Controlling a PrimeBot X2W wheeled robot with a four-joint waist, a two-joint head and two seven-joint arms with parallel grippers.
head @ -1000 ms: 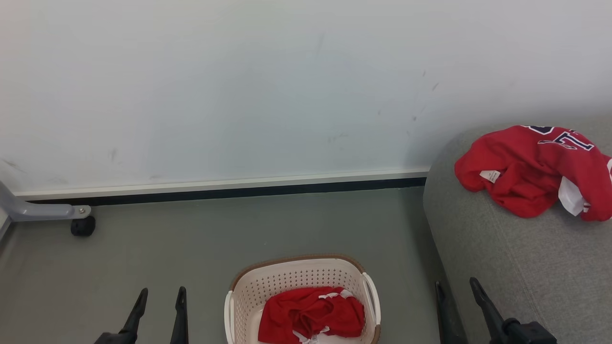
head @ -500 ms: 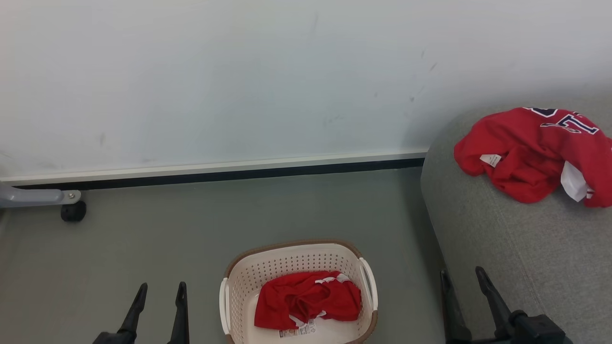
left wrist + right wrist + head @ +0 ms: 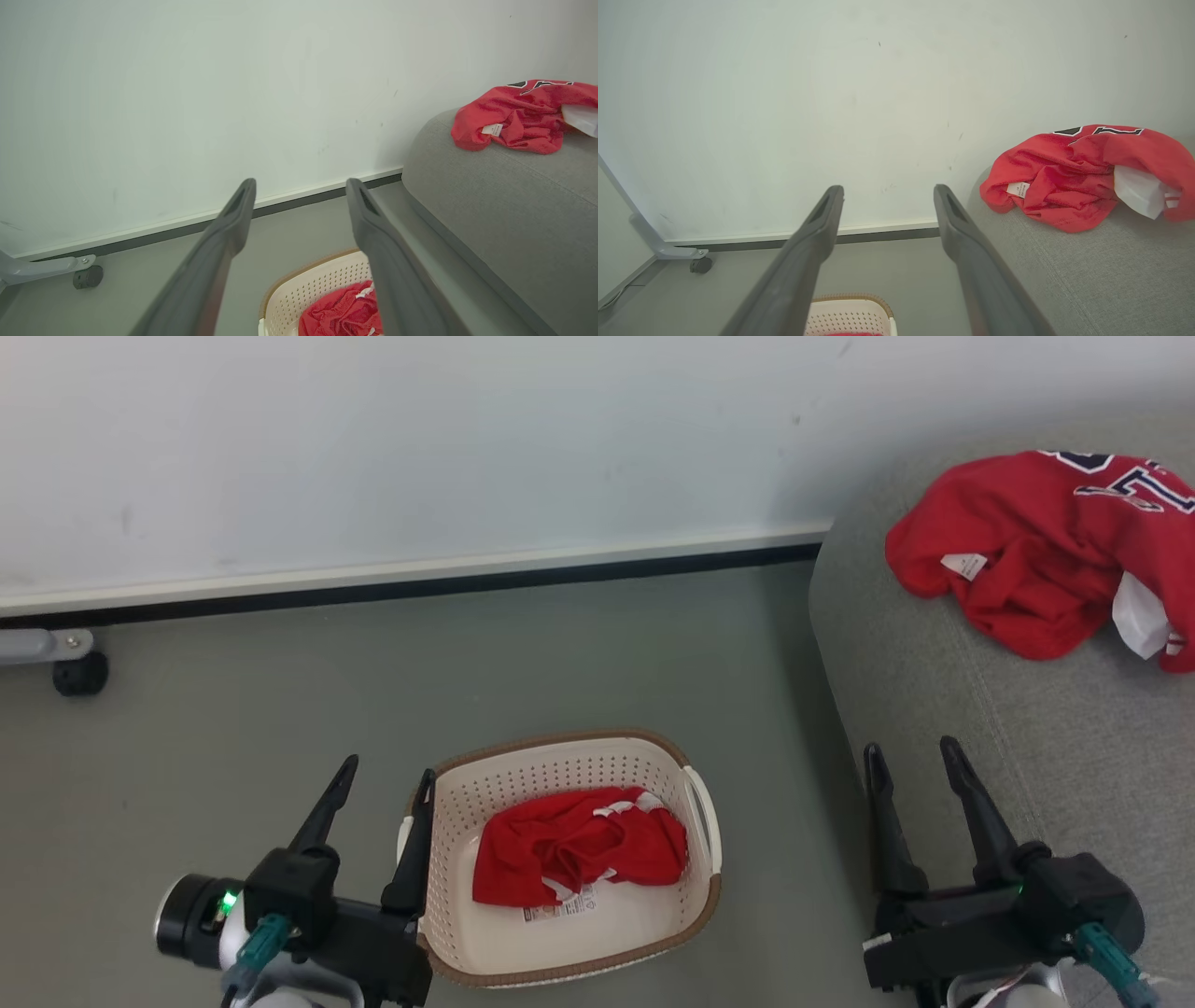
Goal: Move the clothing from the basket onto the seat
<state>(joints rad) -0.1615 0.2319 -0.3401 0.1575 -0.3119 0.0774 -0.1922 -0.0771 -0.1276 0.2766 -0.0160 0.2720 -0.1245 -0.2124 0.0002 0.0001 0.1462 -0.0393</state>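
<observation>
A crumpled red garment (image 3: 579,847) with white trim lies inside the cream basket (image 3: 695,803) on the floor, also seen as red cloth (image 3: 343,312) in the left wrist view. A second red garment (image 3: 1046,546) with navy lettering rests on the grey seat (image 3: 934,709) at the right, the same garment (image 3: 1069,179) in the right wrist view. My left gripper (image 3: 387,779) is open, just left of the basket, one finger near its left handle. My right gripper (image 3: 915,756) is open at the seat's front edge, holding nothing.
A pale wall with a white and dark skirting runs behind the basket. A grey frame leg on a black castor (image 3: 79,674) stands at the far left. Grey floor lies between the basket and the wall.
The head camera has tilted down, so the basket, seat and wall sit higher in the picture. Both grippers now show more fully, wrists included. The garments lie as before.
</observation>
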